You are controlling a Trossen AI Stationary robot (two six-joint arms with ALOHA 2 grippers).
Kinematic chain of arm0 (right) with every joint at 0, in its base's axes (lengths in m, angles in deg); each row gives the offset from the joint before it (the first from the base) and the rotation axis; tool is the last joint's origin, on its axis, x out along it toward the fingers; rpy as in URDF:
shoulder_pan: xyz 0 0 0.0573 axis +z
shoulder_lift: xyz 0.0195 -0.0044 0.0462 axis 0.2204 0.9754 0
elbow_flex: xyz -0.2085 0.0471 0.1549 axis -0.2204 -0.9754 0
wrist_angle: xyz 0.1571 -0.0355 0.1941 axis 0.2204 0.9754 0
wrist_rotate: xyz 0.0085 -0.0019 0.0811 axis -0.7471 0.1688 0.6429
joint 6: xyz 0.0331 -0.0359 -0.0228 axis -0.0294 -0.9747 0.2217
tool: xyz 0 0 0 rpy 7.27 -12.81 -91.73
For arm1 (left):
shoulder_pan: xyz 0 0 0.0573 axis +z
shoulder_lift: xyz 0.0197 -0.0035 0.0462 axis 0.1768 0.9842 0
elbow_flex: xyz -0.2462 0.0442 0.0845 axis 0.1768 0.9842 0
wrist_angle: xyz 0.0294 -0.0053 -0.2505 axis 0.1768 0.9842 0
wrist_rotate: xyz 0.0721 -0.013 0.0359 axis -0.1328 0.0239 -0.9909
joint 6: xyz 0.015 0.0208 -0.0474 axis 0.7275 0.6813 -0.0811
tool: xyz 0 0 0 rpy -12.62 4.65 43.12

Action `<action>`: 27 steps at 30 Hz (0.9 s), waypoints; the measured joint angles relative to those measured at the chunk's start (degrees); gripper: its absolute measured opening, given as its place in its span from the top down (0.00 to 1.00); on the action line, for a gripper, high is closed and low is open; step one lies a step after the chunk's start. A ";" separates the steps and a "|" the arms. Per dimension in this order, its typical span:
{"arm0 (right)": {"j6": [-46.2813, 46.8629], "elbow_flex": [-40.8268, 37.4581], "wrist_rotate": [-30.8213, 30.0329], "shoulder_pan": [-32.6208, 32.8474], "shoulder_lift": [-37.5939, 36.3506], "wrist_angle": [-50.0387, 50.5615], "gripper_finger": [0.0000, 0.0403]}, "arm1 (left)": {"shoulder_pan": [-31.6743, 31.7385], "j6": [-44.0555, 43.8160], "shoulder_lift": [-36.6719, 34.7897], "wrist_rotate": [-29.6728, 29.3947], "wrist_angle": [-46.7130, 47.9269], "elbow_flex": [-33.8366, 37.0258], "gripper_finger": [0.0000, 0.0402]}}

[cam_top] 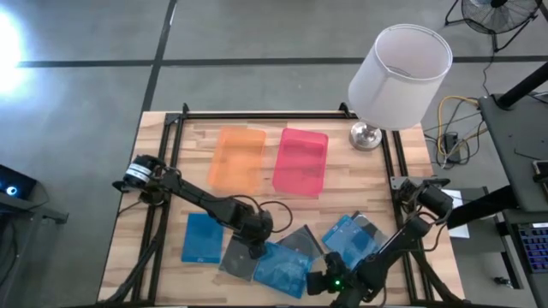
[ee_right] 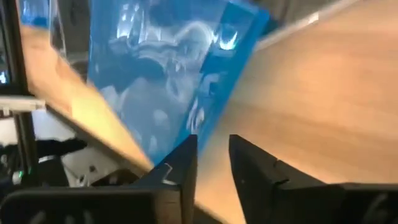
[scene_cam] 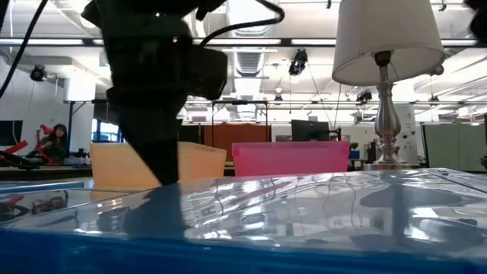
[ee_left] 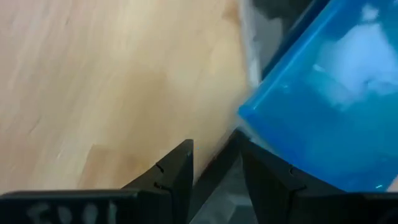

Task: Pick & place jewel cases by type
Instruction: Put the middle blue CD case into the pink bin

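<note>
Right claw (ee_right: 211, 140): jaws drawn to a narrow slit at the near edge of a blue jewel case (ee_right: 161, 74), which sits in the pile at the bench's front edge. You can't tell whether it is pinched.

Left claw (ee_left: 214, 140): jaws apart, low beside that case, over a dark grey jewel case (cam_top: 238, 258); no grip seen.

Handling, by judgement: light, stiff, glossy, brittle plastic. It will likely slip and may crack under a hard squeeze. Take it across a free edge, away from the overlaps.

The wooden bench (cam_top: 360, 180) is smooth, so cases may slide. The orange tray (cam_top: 240, 131) and pink tray (cam_top: 304, 132) sit side by side towards the back, a lamp (cam_top: 400, 75) beside them.
</note>
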 joint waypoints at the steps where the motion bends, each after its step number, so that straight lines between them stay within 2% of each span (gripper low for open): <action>1: -0.01 0.08 0.78 0.21 -0.18 -0.36 0.74 | -0.03 0.02 0.00 0.04 0.75 0.01 0.71; 7: -1.05 -0.19 1.94 -0.03 1.56 -3.35 0.53 | -1.04 0.85 0.00 4.70 0.92 0.02 0.71; 13: -1.04 -1.70 -3.78 -1.06 2.48 -4.43 0.40 | -2.32 -1.13 0.00 5.20 -0.01 0.02 0.71; 21: -9.02 -5.10 -2.50 -4.79 3.94 -20.47 0.41 | -2.25 -1.36 0.00 5.22 -4.33 -0.18 0.71; 27: -9.16 -5.90 -0.75 -5.40 3.68 -21.33 0.46 | -2.15 -2.86 0.31 5.20 -6.87 -0.41 0.71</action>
